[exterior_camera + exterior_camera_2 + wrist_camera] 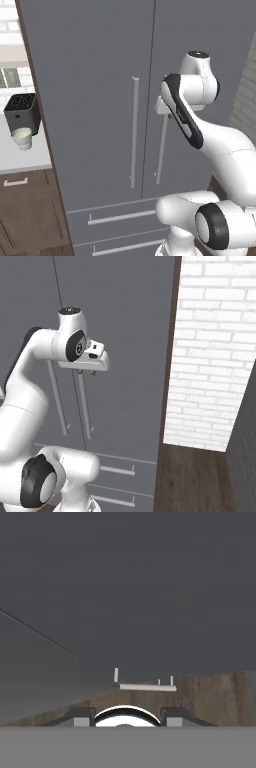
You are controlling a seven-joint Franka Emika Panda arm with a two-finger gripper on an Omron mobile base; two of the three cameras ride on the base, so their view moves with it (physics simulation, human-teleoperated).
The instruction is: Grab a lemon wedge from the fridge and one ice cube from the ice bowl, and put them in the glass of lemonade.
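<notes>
Since the fridge [100, 100] is shut with the lemon wedge presumably inside, the right door's handle [161, 150] should be squarely straddled; finger spread can't be told, nothing's held.

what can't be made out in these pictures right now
- Lemon wedge: behind the shut fridge doors, left base view.
- End effector opening: fingertips too small, right base view.
- Toaster: back hidden behind the fridge side, left base view.
- Cup: liquid level unclear, too small.
</notes>
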